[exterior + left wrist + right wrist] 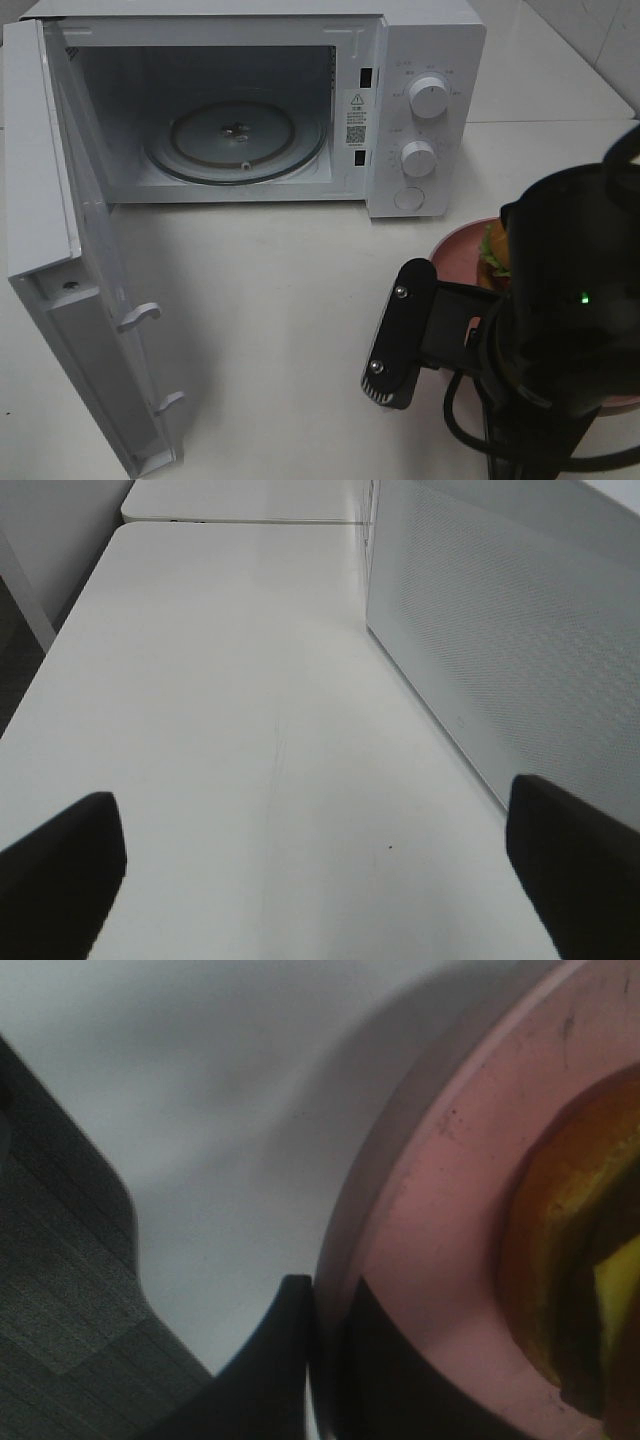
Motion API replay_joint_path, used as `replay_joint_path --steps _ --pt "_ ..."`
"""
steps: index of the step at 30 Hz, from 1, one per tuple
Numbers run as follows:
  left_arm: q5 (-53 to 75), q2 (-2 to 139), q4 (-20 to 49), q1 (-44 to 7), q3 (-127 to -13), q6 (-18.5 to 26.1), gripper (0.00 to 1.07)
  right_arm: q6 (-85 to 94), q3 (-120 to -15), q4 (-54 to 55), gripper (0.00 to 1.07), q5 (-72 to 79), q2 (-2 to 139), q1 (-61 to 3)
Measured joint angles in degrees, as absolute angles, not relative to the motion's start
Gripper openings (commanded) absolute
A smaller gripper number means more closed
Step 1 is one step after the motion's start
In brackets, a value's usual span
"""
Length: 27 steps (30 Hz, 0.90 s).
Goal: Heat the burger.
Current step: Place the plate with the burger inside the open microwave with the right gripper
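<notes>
The burger (494, 252) sits on a round pink plate (455, 250) at the right of the table, mostly hidden behind my right arm (560, 320). In the right wrist view the burger (580, 1260) lies close by on the plate (440, 1210). My right gripper (315, 1295) is shut on the plate's rim, with one finger above it and one below. My left gripper (315, 865) stands open over bare table with nothing between its fingers (60, 870). It does not show in the high view.
A white microwave (420, 110) stands at the back with its door (60, 250) swung wide open to the left. Its glass turntable (235, 140) is bare. In the left wrist view the door's perforated panel (500, 650) stands close on one side. White table (280, 330) lies between the microwave and the plate.
</notes>
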<state>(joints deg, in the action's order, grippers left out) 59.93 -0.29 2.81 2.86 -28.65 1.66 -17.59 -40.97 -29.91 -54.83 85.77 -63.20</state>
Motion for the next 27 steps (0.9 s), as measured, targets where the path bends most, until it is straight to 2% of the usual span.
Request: replay_joint_path --steps 10,27 --pt "59.93 -0.29 2.81 2.86 -28.65 1.66 0.98 -11.40 -40.97 -29.91 0.00 -54.60 85.77 -68.35" --pt "59.93 -0.29 2.81 2.86 -28.65 1.66 0.98 -0.80 -40.97 -33.92 0.01 -46.93 85.77 -68.64"
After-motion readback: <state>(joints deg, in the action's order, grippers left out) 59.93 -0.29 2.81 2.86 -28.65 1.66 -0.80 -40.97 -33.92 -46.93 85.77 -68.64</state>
